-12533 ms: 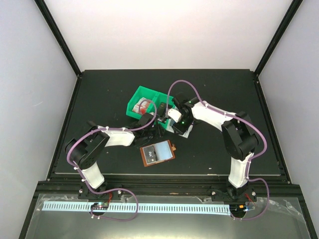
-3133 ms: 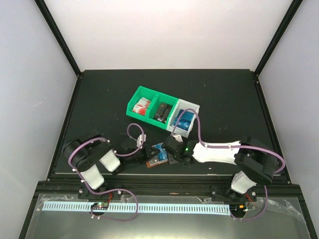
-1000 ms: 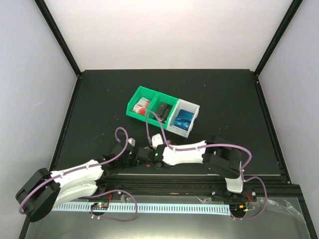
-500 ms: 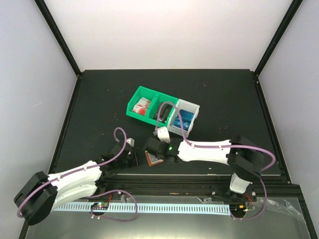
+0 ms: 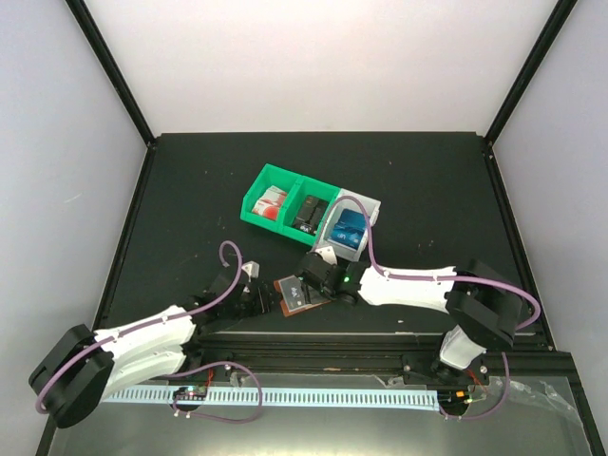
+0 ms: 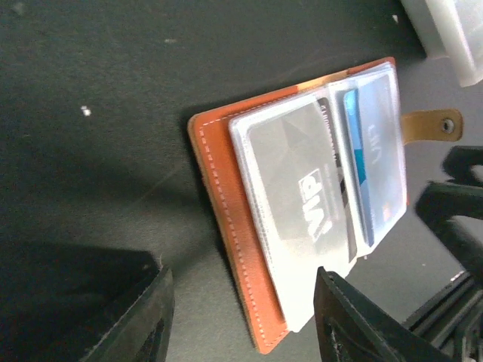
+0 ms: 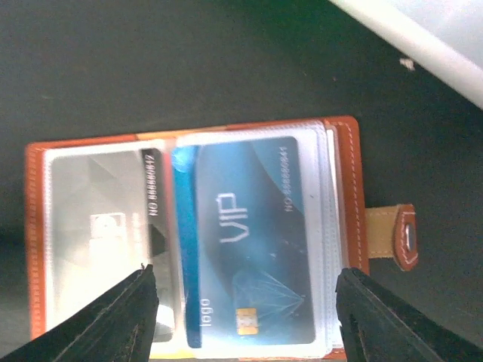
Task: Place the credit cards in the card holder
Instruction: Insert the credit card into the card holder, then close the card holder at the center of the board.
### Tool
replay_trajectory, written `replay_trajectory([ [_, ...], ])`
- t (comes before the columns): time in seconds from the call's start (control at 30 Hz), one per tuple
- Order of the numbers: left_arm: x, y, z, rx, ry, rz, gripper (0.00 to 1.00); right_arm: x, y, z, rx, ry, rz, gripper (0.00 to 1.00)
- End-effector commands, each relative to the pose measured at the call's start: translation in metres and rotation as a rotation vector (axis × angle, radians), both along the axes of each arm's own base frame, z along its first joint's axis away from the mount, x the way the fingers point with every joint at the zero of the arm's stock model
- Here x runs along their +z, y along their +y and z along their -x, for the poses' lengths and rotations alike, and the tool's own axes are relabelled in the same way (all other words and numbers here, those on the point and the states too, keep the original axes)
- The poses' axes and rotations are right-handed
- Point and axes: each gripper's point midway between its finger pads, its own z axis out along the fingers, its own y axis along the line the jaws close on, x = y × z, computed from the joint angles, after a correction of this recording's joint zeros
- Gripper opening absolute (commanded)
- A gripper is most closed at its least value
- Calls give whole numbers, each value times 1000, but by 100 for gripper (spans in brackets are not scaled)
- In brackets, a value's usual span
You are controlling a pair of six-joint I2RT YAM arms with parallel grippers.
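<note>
The card holder (image 5: 297, 294) lies open near the front edge of the tabletop (image 5: 190, 209), a blue card (image 7: 241, 241) and a silver card (image 7: 98, 226) pocketed, left hand (image 6: 241, 302) and right hand (image 7: 245, 302) both released around it; a careless pass could snag a sleeve and flip it shut

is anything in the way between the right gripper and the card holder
Nothing visible does. The right gripper hangs open over the opened card holder, with no object between them.
</note>
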Motion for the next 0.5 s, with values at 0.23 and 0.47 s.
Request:
replay_trajectory([
  [0.23,-21,1,10,71,122,64,58,-34,-17,-4,-41,60,12,66],
  [0.47,-20,3,7,96,120,65,64,-42,-23,-8,-54,101,-17,67],
])
